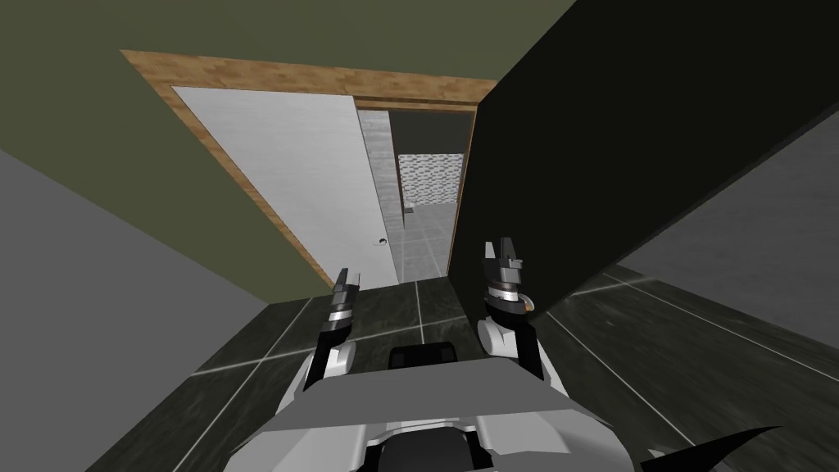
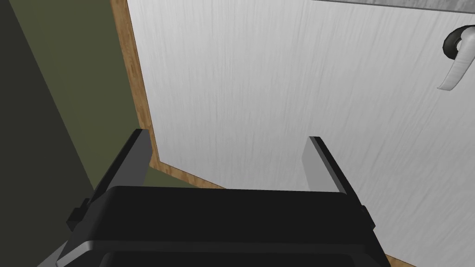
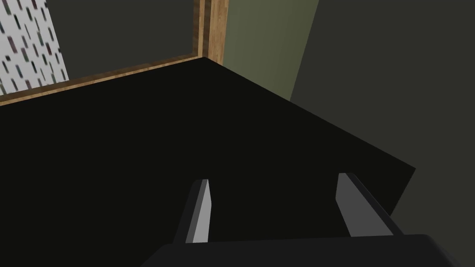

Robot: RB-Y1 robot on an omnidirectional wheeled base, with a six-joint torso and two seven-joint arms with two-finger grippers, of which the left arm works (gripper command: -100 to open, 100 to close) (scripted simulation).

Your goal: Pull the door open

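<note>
Location: residential interior, a narrow hallway. Indicators: olive walls (image 1: pixel 246 33), wood door frame (image 1: pixel 328 78), white door (image 1: pixel 287 164) with lever handle (image 2: pixel 454 69), dark floor tiles (image 1: pixel 385 303), and a mosaic wall (image 1: pixel 426 179) in the tiled room beyond.

dim, flat light — white door (image 1: pixel 287 180) brightest, wide-lens splay at edges

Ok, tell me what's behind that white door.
Beside the white door, the opening shows a grey tiled floor and a mosaic wall beyond. Whatever stands directly behind the door is covered by it.
</note>
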